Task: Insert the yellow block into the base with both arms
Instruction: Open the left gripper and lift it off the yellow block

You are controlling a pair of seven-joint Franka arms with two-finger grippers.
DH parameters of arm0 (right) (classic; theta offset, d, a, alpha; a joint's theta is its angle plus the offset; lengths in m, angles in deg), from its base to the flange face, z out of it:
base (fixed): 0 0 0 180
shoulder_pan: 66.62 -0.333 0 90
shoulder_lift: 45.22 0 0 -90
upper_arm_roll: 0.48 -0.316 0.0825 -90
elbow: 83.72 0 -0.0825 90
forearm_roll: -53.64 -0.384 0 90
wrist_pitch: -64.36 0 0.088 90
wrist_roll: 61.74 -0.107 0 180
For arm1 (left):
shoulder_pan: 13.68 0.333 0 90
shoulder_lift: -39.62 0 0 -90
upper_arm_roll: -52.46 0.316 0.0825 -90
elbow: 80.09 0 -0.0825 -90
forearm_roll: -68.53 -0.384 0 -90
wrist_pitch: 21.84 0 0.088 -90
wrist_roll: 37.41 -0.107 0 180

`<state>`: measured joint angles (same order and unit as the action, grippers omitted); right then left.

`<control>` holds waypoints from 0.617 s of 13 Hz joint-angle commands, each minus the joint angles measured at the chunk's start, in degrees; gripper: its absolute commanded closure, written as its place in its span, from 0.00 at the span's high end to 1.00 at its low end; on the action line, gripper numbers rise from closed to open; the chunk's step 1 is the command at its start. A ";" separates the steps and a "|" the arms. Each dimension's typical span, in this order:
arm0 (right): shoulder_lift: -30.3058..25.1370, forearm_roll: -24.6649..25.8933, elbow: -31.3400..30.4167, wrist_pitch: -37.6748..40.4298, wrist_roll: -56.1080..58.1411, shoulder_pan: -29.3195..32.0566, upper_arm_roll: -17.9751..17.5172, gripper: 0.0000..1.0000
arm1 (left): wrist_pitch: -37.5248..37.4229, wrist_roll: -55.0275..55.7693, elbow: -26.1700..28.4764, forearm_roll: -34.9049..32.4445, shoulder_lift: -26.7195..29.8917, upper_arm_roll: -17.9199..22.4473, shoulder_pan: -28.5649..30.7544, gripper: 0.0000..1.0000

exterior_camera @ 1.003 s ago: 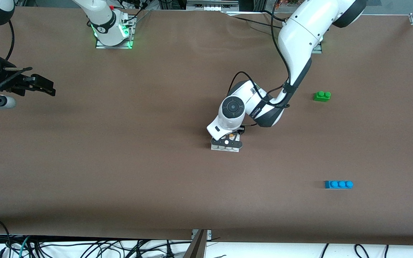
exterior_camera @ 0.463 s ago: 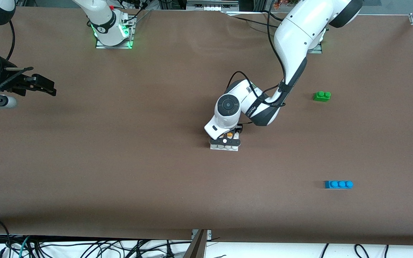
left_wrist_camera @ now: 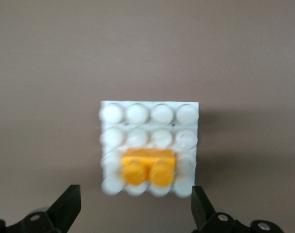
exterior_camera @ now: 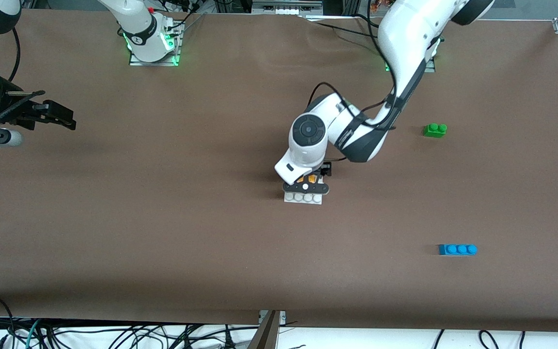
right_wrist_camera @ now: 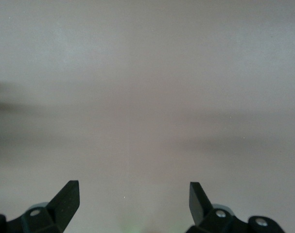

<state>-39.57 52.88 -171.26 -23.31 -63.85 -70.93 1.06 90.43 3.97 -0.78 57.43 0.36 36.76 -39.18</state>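
The left gripper point(left_wrist_camera: 135, 213) has let go and risen, its fingers now spread wide and empty above the small yellow-orange two-stud plastic brick point(left_wrist_camera: 148, 166), which sits on the flat white studded plastic base plate point(left_wrist_camera: 149, 112) mid-tabletop. The right gripper point(right_wrist_camera: 132, 204) waits wide open and empty over the tabletop's edge at the right arm's end.

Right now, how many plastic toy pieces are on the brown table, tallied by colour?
Yellow-orange two-stud plastic brick, seated on the plate, below the open left gripper: 1
White square studded plastic base plate: 1
Green two-stud plastic brick: 1
Blue three-stud plastic brick: 1
Total: 4
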 commanded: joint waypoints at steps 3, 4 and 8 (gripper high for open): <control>0.41 -0.03 1.14 0.13 0.44 0.08 -0.22 1.00 | -14.42 -1.73 1.81 -0.24 14.37 -0.03 5.09 1.00; 0.41 -0.03 1.14 0.13 0.44 0.17 -0.22 1.00 | -16.80 -2.88 1.81 -0.24 16.65 -0.03 6.06 1.00; 0.49 0.14 1.14 0.13 0.44 0.00 -0.22 1.00 | -25.23 -16.04 1.81 8.10 23.78 0.49 16.15 1.00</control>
<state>-39.55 52.88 -171.24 -23.39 -63.85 -70.94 1.04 67.89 -5.78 -0.91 61.93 20.80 37.39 -27.98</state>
